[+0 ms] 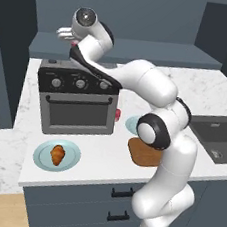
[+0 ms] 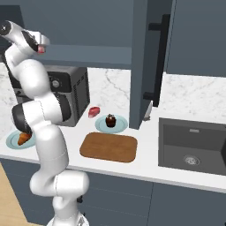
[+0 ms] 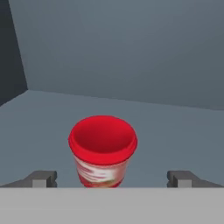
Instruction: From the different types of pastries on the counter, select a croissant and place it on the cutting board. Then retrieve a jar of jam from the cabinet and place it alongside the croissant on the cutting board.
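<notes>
A: Across the middle of the left base view runs the counter [image 1: 199,86], and above it, in the upper half, the cabinet [image 1: 143,51] recess. What's done?

B: Nothing, I'd judge. The cutting board [image 2: 109,147], at center in the right base view, lies bare. The croissant [image 1: 57,154] sits on a blue plate [image 1: 42,158] at lower left of the left base view, in front of the toaster oven [image 1: 76,101].

A: And the cupcake [image 2: 110,120]?

B: On its own plate just above the board.

A: The jam?

B: The jar of jam [image 3: 103,151] stands on the cabinet shelf, center-low in the hand view. The gripper [image 3: 112,178] has its jaws wide apart, tips either side of the jar, nothing clamped.

A: So both placements remain?

B: Yes, by my reading.
</notes>
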